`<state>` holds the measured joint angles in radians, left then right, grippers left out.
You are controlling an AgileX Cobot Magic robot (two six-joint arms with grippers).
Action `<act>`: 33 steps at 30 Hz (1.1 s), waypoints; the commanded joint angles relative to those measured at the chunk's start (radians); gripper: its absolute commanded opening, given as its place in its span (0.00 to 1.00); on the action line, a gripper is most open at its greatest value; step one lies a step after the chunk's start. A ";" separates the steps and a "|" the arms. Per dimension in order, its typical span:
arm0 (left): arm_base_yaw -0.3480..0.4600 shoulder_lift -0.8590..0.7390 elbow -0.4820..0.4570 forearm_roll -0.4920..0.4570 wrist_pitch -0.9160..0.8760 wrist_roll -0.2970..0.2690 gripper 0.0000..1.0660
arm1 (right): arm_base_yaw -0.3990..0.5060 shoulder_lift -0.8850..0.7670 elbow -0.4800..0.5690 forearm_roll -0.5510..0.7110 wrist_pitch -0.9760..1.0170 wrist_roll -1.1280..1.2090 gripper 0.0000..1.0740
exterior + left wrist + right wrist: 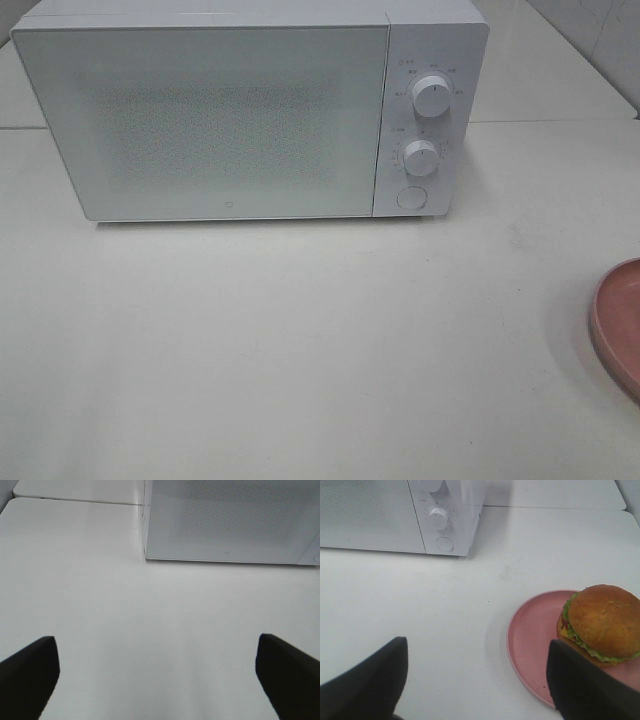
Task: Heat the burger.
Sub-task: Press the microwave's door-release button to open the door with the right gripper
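The burger (602,622), with a glossy brown bun, green lettuce and yellow cheese, sits on a pink plate (532,640); in the exterior high view only the plate's rim (618,325) shows at the right edge. A white microwave (250,110) with its door shut stands at the back of the table, also seen in the left wrist view (230,522) and the right wrist view (395,515). My right gripper (477,680) is open above the table, one finger near the plate's edge. My left gripper (155,675) is open over bare table in front of the microwave. Neither holds anything.
The microwave has two round knobs (431,96) (421,157) and a round button (410,198) on its right panel. A white tabletop (300,340) stretches in front of it. A seam between table panels runs behind the microwave.
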<state>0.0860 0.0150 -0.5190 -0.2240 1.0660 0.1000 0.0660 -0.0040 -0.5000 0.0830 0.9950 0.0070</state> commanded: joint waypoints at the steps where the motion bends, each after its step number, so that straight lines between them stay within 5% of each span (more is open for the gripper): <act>1: -0.004 -0.002 0.001 -0.002 0.002 -0.003 0.94 | -0.004 -0.027 0.003 -0.002 -0.004 0.005 0.70; 17: -0.004 -0.002 0.001 -0.002 0.002 -0.003 0.94 | -0.004 -0.017 -0.026 0.004 -0.021 0.008 0.70; 33: -0.004 -0.002 0.001 -0.002 0.002 -0.001 0.94 | -0.004 0.198 -0.056 0.020 -0.224 0.009 0.70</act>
<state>0.0860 0.0150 -0.5190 -0.2240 1.0660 0.1000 0.0660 0.1780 -0.5490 0.1020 0.8040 0.0150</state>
